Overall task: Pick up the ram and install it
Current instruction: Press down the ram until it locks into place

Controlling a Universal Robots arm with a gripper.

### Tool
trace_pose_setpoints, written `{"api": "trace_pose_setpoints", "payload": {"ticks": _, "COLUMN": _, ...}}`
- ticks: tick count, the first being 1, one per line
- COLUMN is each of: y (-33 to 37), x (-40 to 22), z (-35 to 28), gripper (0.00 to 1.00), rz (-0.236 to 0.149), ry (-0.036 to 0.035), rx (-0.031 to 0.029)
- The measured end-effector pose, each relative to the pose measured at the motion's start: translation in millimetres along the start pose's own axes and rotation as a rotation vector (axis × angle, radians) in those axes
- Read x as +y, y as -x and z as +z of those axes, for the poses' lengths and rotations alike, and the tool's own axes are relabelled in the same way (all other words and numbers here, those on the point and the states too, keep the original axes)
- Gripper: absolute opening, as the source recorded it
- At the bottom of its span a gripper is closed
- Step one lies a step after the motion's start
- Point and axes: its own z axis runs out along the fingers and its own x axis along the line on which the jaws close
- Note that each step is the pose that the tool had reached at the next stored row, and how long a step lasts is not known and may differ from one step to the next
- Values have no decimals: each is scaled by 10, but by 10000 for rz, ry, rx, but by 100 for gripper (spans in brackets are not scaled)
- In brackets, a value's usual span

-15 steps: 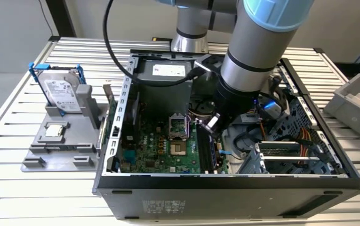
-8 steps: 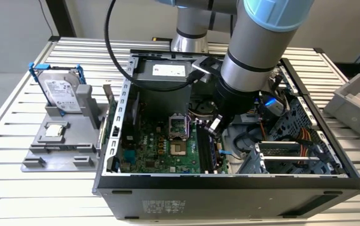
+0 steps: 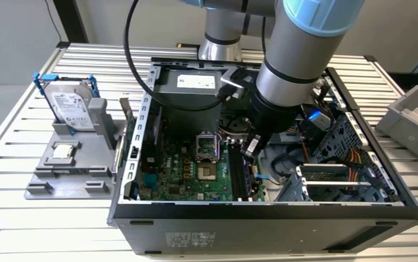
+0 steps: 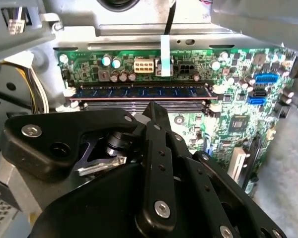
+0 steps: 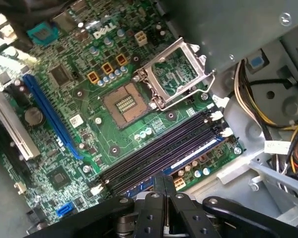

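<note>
Blue RAM stick (image 4: 139, 91): seated lengthwise in the outermost of the long black memory slots (image 5: 159, 151) on the green motherboard (image 3: 187, 169), at the board's edge beside the row of capacitors and power connectors. In the first wrist view the stick (image 5: 188, 157) shows as a blue strip in the slot nearest the gripper; white latches stand at the slot ends.

Gripper (image 5: 164, 184): black, two-fingered, fingers pressed together with tips meeting in a point, pinching nothing. It stands just above the slot bank, close to the stick; contact with the stick cannot be told. In the exterior view the gripper (image 3: 252, 147) reaches down into the open case over the slots.

Computer case (image 3: 267, 210): black tower lying on its side, open, on a slatted metal table (image 3: 19, 218).

CPU socket (image 5: 126, 104): open, its metal retention frame (image 5: 174, 74) lifted beside it.

Grey fixture tray (image 3: 70, 174): at the exterior view's left of the case, carrying an upright silver hard drive (image 3: 70, 103) in a blue frame and a small square silver chip (image 3: 64, 150).
</note>
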Motion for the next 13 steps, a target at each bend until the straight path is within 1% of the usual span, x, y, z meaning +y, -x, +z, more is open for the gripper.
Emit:
{"api": "trace_pose_setpoints", "payload": {"ticks": 4, "y": 0, "x": 0, "z": 1, "gripper": 0, "rz": -631, "ry": -3, "rx": 27}}
{"api": "trace_pose_setpoints", "payload": {"ticks": 7, "y": 0, "x": 0, "z": 1, "gripper": 0, "rz": -1182, "ry": -5, "rx": 51}}
{"api": "trace_pose_setpoints", "payload": {"ticks": 13, "y": 0, "x": 0, "z": 2, "gripper": 0, "rz": -2100, "ry": -9, "rx": 89}}
